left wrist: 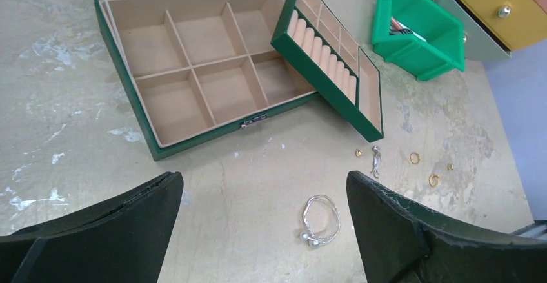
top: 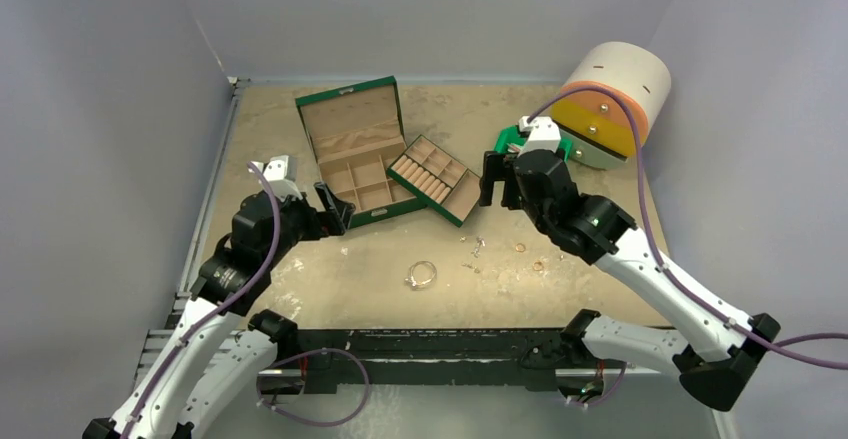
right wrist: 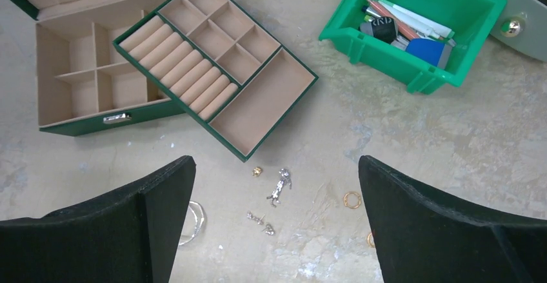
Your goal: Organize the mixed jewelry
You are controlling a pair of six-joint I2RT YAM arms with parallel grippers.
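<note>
The jewelry lies loose on the table in front of the open green box [top: 355,154] and its removed tan tray [top: 435,179]. A thin silvery bangle [top: 421,275] [left wrist: 320,222] lies nearest the front; in the right wrist view [right wrist: 191,224] a finger partly hides it. A silvery trinket [left wrist: 375,160] [right wrist: 279,186], a tiny gold stud [right wrist: 257,171], small silvery pieces [right wrist: 260,221] and gold rings [left wrist: 415,158] [right wrist: 352,199] lie to its right. My left gripper [left wrist: 263,186] hovers open and empty by the box front. My right gripper [right wrist: 276,167] hovers open and empty beside the tray.
A green plastic bin [right wrist: 416,28] with pens and small items stands at the back right, partly behind my right arm in the top view. A round drawer unit [top: 610,99] with a yellow drawer lies beyond it. Grey walls close in the table on three sides.
</note>
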